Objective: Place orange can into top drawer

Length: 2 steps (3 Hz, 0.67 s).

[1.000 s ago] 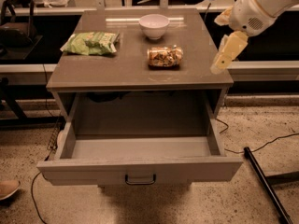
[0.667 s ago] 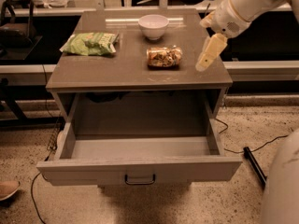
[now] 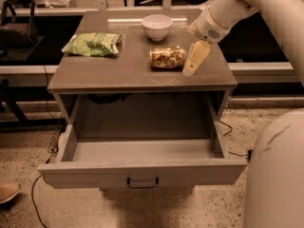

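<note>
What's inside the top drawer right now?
Only bare grey floor shows inside the open top drawer; its front panel hides the nearest strip. The orange can lies on the tabletop, with the gripper beside it.

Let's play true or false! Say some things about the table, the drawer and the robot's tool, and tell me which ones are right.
1. The wide grey top drawer is pulled open with nothing inside. True.
2. The small orange drink can stands upright. False: it lies on its side on the grey tabletop.
3. The robot's pale tool hangs over the tabletop right beside the can, on the side away from the green snack bag. True.
4. The round white bowl sits in the drawer. False: it is on the tabletop, behind the can.
</note>
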### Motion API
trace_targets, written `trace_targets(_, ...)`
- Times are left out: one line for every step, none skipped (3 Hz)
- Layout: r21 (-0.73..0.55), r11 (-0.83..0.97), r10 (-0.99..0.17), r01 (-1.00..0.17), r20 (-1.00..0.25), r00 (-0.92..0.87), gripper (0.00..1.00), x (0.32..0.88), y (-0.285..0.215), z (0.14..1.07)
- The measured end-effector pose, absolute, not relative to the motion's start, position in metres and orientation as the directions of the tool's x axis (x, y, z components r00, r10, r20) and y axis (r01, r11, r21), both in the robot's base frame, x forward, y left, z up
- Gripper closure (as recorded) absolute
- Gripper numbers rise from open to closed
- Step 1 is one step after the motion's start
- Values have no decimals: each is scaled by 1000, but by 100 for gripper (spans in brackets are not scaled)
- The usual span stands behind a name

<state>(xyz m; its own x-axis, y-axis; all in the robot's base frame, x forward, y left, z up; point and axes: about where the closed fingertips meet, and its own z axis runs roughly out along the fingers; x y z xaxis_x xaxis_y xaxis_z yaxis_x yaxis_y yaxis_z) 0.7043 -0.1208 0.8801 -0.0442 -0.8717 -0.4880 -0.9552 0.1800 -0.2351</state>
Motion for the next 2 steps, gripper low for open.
trace_targets(-222, 184, -883, -957, -466, -62, 0, 714, -109, 865)
trace_targets(-192, 189, -890, -963, -447, -86, 14, 720, -100, 849)
